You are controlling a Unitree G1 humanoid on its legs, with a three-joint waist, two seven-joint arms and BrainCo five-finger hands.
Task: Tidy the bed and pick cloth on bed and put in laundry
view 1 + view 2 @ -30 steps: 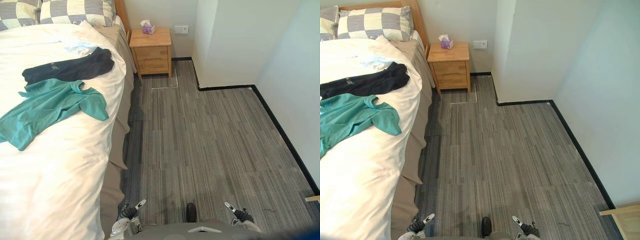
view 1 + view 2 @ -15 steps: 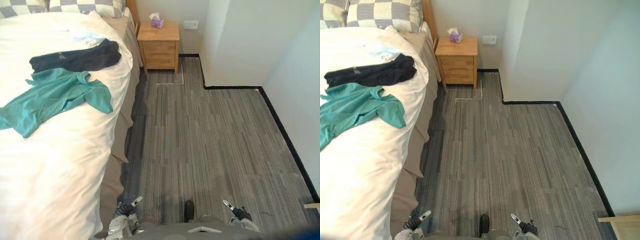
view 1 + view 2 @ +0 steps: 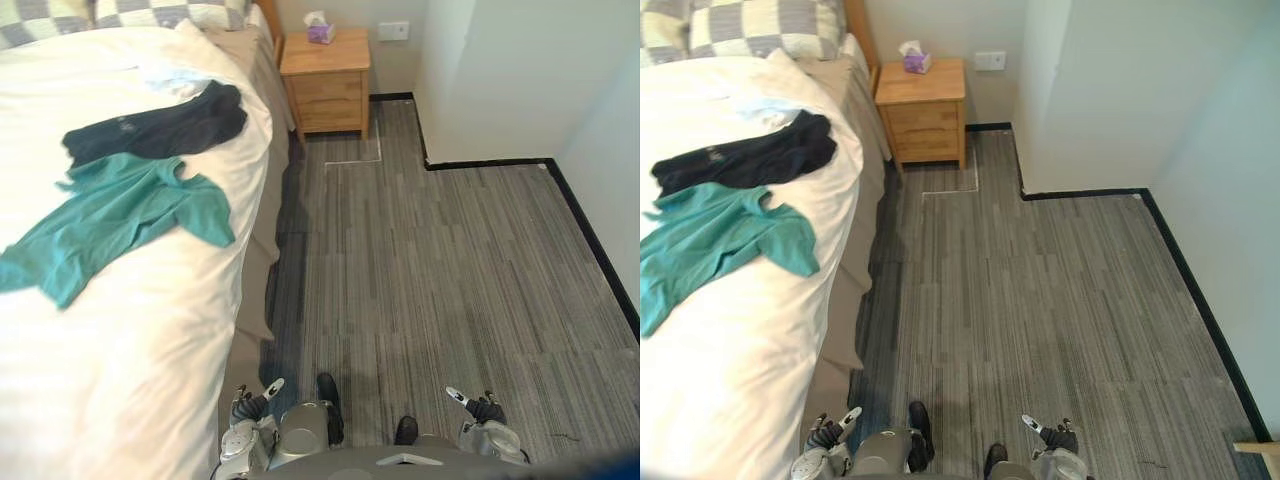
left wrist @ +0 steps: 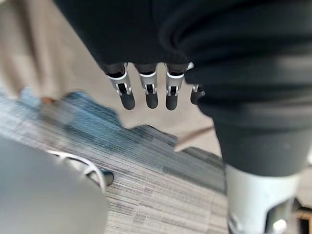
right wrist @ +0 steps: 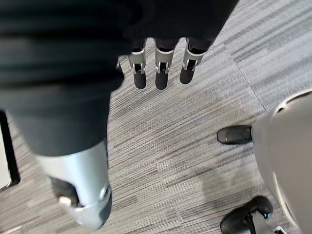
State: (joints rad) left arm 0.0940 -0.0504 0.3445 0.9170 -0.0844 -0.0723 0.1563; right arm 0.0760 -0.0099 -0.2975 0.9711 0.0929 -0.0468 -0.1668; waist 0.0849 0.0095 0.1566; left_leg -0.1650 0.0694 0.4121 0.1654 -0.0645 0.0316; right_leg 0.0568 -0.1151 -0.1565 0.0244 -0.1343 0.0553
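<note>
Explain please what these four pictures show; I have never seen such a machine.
This is a two-legged humanoid robot standing beside a bed. The two wide pictures come from cameras in its head, looking down. The two close pictures come from cameras on its wrists: the black shapes are the covers of the left hand and right hand, fingers straight, holding nothing. On the bed lie a teal shirt, a black garment and checked pillows. A wooden nightstand with a tissue box stands next to the bed.
</note>
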